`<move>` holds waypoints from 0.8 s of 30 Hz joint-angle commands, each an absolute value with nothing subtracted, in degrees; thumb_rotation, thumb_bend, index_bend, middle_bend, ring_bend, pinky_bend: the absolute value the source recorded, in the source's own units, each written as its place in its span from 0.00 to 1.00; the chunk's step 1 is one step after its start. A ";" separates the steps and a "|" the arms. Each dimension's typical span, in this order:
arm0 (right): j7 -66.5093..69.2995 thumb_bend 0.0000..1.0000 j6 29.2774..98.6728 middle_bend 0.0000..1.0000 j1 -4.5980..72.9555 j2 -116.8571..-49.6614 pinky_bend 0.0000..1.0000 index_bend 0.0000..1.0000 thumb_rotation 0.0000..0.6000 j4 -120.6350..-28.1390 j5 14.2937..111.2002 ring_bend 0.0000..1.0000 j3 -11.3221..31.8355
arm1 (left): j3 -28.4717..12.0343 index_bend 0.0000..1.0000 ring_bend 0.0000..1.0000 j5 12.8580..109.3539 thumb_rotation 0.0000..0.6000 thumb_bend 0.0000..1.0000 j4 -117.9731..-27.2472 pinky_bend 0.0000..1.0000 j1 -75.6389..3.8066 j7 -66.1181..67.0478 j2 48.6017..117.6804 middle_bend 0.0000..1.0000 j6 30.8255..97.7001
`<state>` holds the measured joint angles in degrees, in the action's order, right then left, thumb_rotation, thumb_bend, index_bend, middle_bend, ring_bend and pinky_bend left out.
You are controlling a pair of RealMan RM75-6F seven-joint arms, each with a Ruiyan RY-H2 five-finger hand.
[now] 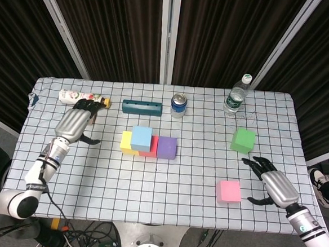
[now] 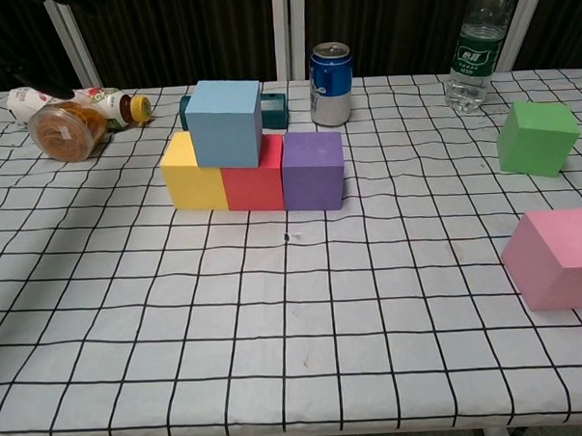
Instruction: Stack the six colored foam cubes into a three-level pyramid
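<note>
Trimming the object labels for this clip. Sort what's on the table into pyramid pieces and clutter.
For the pyramid:
yellow cube
red cube
purple cube
blue cube, resting on yellow and red
green cube, loose
pink cube, loose

Clutter:
soda can
water bottle
teal block
jar
lying bottle

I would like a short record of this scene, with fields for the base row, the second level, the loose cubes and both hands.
base row: yellow foam cube, red foam cube, purple foam cube, side by side
second level: light blue foam cube, resting on yellow and red
loose cubes: green foam cube, pink foam cube
left hand: empty, left of the stack
right hand: fingers apart, empty, beside pink
</note>
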<state>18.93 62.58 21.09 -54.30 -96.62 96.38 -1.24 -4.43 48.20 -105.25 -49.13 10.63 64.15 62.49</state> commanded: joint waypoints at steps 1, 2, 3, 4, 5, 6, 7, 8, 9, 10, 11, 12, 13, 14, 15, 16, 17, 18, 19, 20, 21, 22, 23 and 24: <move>16.38 0.00 60.66 0.16 21.82 -56.19 0.00 0.03 1.00 -94.68 96.95 0.00 -2.62 | -4.22 0.16 0.06 48.92 1.00 0.00 -105.09 0.05 -47.66 9.65 63.68 0.13 62.07; 16.01 0.00 60.62 0.16 21.82 -57.13 0.00 0.03 1.00 -93.82 96.82 0.00 -2.72 | -4.16 0.16 0.06 49.27 1.00 0.00 -105.07 0.05 -47.08 9.40 63.55 0.13 61.96; 15.84 0.00 60.60 0.16 21.87 -57.81 0.00 0.03 1.00 -93.18 96.76 0.00 -2.76 | -4.13 0.16 0.06 49.55 1.00 0.00 -105.10 0.05 -46.67 9.23 63.45 0.13 61.87; 15.72 0.00 60.61 0.16 21.92 -58.43 0.00 0.03 1.00 -92.61 96.69 0.00 -2.78 | -4.12 0.16 0.06 49.80 1.00 0.00 -105.13 0.05 -46.28 9.05 63.38 0.13 61.81; 15.56 0.00 60.63 0.16 22.00 -59.13 0.00 0.03 1.00 -91.91 96.65 0.00 -2.84 | -4.14 0.16 0.06 50.13 1.00 0.00 -105.16 0.05 -45.77 8.88 63.32 0.13 61.80; 15.57 0.00 60.66 0.16 22.07 -59.65 0.00 0.03 1.00 -91.43 96.56 0.00 -2.83 | -4.14 0.16 0.06 50.37 1.00 0.00 -105.19 0.05 -45.41 8.85 63.28 0.13 61.83; 15.75 0.00 60.75 0.16 22.15 -60.22 0.00 0.03 1.00 -90.98 96.45 0.00 -2.77 | -4.12 0.16 0.06 50.63 1.00 0.00 -105.23 0.05 -45.06 8.87 63.23 0.13 61.88; 16.16 0.00 60.94 0.16 22.30 -61.08 0.00 0.03 1.00 -90.39 96.42 0.00 -2.68 | -4.11 0.16 0.06 51.04 1.00 0.00 -105.37 0.05 -44.55 8.80 63.15 0.13 61.99; 16.50 0.00 60.95 0.16 22.50 -61.70 0.00 0.03 1.00 -89.97 96.60 0.00 -2.72 | -4.15 0.16 0.06 51.37 1.00 0.00 -105.50 0.05 -44.14 8.66 63.10 0.13 62.18; 16.83 0.00 60.80 0.16 22.75 -62.25 0.00 0.03 1.00 -89.62 96.84 0.00 -2.85 | -4.21 0.16 0.06 51.75 1.00 0.00 -105.63 0.05 -43.71 8.53 63.05 0.13 62.45; 17.20 0.00 60.61 0.16 23.04 -62.95 0.00 0.03 1.00 -89.21 97.15 0.00 -3.06 | -4.24 0.16 0.06 52.31 1.00 0.00 -105.89 0.05 -43.15 8.38 62.90 0.13 62.77; 17.35 0.00 60.47 0.16 23.23 -63.50 0.00 0.03 1.00 -88.85 97.36 0.00 -3.24 | -4.29 0.16 0.06 52.75 1.00 0.00 -106.16 0.05 -42.72 8.21 62.74 0.13 63.01; 17.44 0.00 60.25 0.16 23.40 -64.04 0.00 0.03 1.00 -88.43 97.49 0.00 -3.45 | -4.35 0.16 0.06 53.23 1.00 0.00 -106.43 0.05 -42.28 8.03 62.60 0.13 63.31; 17.55 0.00 59.82 0.16 23.62 -64.70 0.00 0.03 1.00 -87.93 97.51 0.00 -3.72 | -4.40 0.16 0.06 53.95 1.00 0.00 -106.72 0.05 -41.72 7.86 62.47 0.13 63.72; 17.73 0.00 59.59 0.16 23.73 -65.19 0.00 0.03 1.00 -87.59 97.39 0.00 -3.85 | -4.38 0.16 0.06 54.49 1.00 0.00 -106.91 0.05 -41.34 7.85 62.34 0.13 63.95; 17.98 0.01 59.37 0.17 23.83 -65.86 0.00 0.04 1.00 -87.12 97.18 0.00 -3.99 | -4.33 0.16 0.06 55.18 1.00 0.00 -107.17 0.05 -40.85 7.84 62.19 0.13 64.20; 18.19 0.03 59.17 0.17 23.90 -66.30 0.00 0.05 1.00 -86.82 96.98 0.00 -4.10 | -4.29 0.16 0.06 55.66 1.00 0.00 -107.35 0.05 -40.48 7.78 62.10 0.13 64.34; 18.42 0.05 59.08 0.18 23.94 -66.69 0.00 0.06 1.00 -86.56 96.76 0.00 -4.16 | -4.24 0.16 0.06 56.11 1.00 0.00 -107.53 0.05 -40.12 7.62 61.98 0.13 64.38; 18.62 0.07 59.16 0.19 23.89 -67.21 0.00 0.07 1.00 -86.19 96.35 0.00 -4.12 | -4.24 0.16 0.06 56.67 1.00 0.00 -107.73 0.05 -39.62 7.23 61.84 0.13 64.42; 18.70 0.08 59.25 0.20 23.84 -67.60 0.00 0.08 1.00 -85.92 96.02 0.00 -4.07 | -4.27 0.16 0.06 57.09 1.00 0.00 -107.82 0.05 -39.23 6.91 61.79 0.13 64.54; 18.70 0.12 59.36 0.21 23.77 -67.98 0.00 0.11 1.00 -85.70 95.62 0.00 -3.97 | -4.30 0.16 0.06 57.57 1.00 0.00 -107.82 0.05 -38.86 6.67 61.76 0.13 64.71; 18.59 0.15 59.62 0.24 23.64 -68.53 0.00 0.13 1.00 -85.46 95.12 0.01 -3.79 | -4.31 0.16 0.06 58.18 1.00 0.00 -107.78 0.05 -38.38 6.42 61.72 0.13 64.93; 18.51 0.18 59.81 0.26 23.57 -68.86 0.00 0.15 1.00 -85.38 94.80 0.03 -3.67 | -4.35 0.16 0.06 58.56 1.00 0.00 -107.79 0.05 -38.04 6.26 61.69 0.13 65.09; 18.44 0.22 60.05 0.29 23.50 -69.11 0.00 0.18 1.00 -85.40 94.58 0.05 -3.56 | -4.38 0.16 0.06 59.02 1.00 0.00 -107.79 0.05 -37.71 6.12 61.70 0.13 65.28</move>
<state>18.52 59.74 23.63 -68.74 -85.57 94.93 -3.76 -4.33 58.62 -107.74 -38.02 6.38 61.76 65.02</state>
